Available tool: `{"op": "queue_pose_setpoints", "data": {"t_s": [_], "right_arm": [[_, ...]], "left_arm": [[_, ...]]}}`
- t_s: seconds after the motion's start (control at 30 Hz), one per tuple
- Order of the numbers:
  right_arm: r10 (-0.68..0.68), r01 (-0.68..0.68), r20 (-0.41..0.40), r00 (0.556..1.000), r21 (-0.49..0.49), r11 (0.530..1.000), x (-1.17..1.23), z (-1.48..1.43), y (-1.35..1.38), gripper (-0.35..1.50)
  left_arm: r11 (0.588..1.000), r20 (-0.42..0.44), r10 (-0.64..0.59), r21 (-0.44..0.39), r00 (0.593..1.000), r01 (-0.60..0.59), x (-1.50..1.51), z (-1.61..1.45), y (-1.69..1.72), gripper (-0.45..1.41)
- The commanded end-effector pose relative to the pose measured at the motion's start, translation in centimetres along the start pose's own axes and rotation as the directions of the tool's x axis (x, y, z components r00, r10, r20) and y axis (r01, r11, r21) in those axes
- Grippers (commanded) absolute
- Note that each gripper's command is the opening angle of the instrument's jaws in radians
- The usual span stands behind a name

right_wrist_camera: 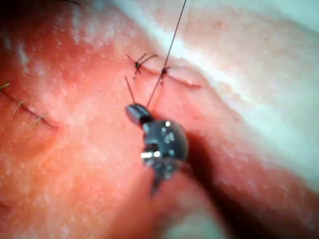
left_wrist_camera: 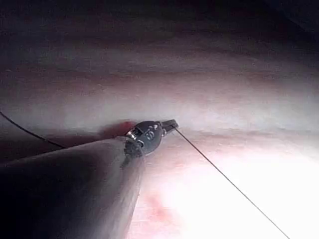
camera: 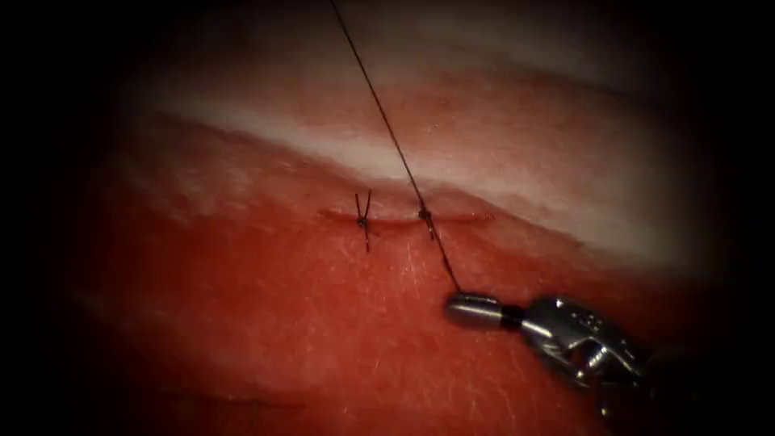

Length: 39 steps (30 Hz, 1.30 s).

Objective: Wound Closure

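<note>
Right arm's steel tool (camera: 472,309) clenched on thin dark thread (camera: 404,165) below the cut (camera: 404,219); left tool (left_wrist_camera: 169,124) grips the far end, likely keeping the strand taut.

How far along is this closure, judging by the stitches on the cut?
Done: one tied stitch with trimmed ends. In hand: a second knot sits on the red cut; the dark thread runs taut through it, held by the right silver tool and the left tool. Left: the cut's right end looks unstitched.

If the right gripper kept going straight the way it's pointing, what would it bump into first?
Probably just bare tissue below the cut. The right gripper, shut on the thread, points left, passing under both stitches; depth is unclear.
</note>
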Motion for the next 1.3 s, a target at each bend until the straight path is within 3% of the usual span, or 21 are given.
{"op": "queue_pose_setpoints", "data": {"t_s": [0.03,0.2,0.4,0.47,0.5,0.57,0.6,0.67,0.77,0.87,1.03,1.3], "right_arm": [[-0.004,0.004,0.001,1.0,0.003,1.0,-0.17,0.08,0.01,-0.35],[-0.016,0.016,-0.002,1.0,-0.01,1.0,-0.3,0.02,0.0,-0.35],[0.01,-0.01,-0.01,1.0,-0.016,1.0,-0.22,-0.01,-0.07,-0.35],[-0.096,0.096,-0.012,0.995,0.011,0.995,-0.14,0.03,-0.1,0.47],[-0.185,0.186,-0.027,0.982,0.023,0.982,-0.1,0.03,-0.09,0.78],[-0.247,0.249,-0.073,0.966,0.02,0.968,-0.03,0.01,-0.06,1.08],[-0.333,0.336,-0.104,0.937,0.02,0.942,0.02,0.01,-0.04,1.21],[-0.411,0.421,-0.142,0.9,0.044,0.906,0.11,0.0,-0.02,1.38],[-0.503,0.52,-0.161,0.849,0.081,0.851,0.26,-0.05,0.0,1.47],[-0.496,0.517,-0.153,0.854,0.151,0.843,0.42,-0.15,0.01,1.47],[-0.42,0.452,-0.18,0.89,0.214,0.866,0.8,-0.34,0.11,1.4],[-0.348,0.369,-0.145,0.926,0.155,0.916,1.25,-0.23,0.63,1.36]], "left_arm": [[1.0,0.002,0.004,-0.001,1.0,-0.004,-0.05,0.1,-0.04,-0.45],[1.0,0.013,-0.001,-0.004,1.0,0.001,-0.25,0.14,-0.05,-0.45],[1.0,0.02,-0.016,-0.015,1.0,0.016,-0.24,0.11,0.0,-0.45],[0.997,0.011,-0.036,-0.066,0.999,0.037,-0.18,0.05,0.14,-0.45],[0.996,0.011,-0.038,-0.084,0.999,0.038,-0.15,0.03,0.2,-0.45],[0.991,0.009,-0.044,-0.125,0.999,0.045,-0.05,-0.04,0.36,-0.45],[0.989,0.008,-0.047,-0.139,0.999,0.048,0.0,-0.07,0.43,-0.45],[0.984,0.017,-0.055,-0.171,0.998,0.057,0.13,-0.17,0.6,-0.45],[0.973,0.017,-0.069,-0.219,0.997,0.071,0.36,-0.32,0.83,-0.45],[0.963,0.002,-0.086,-0.256,0.996,0.084,0.58,-0.49,1.02,-0.45],[0.933,-0.034,-0.124,-0.343,0.992,0.105,1.12,-0.87,1.47,-0.45],[0.891,-0.092,-0.151,-0.444,0.984,0.095,1.76,-1.35,1.95,-0.45]]}}
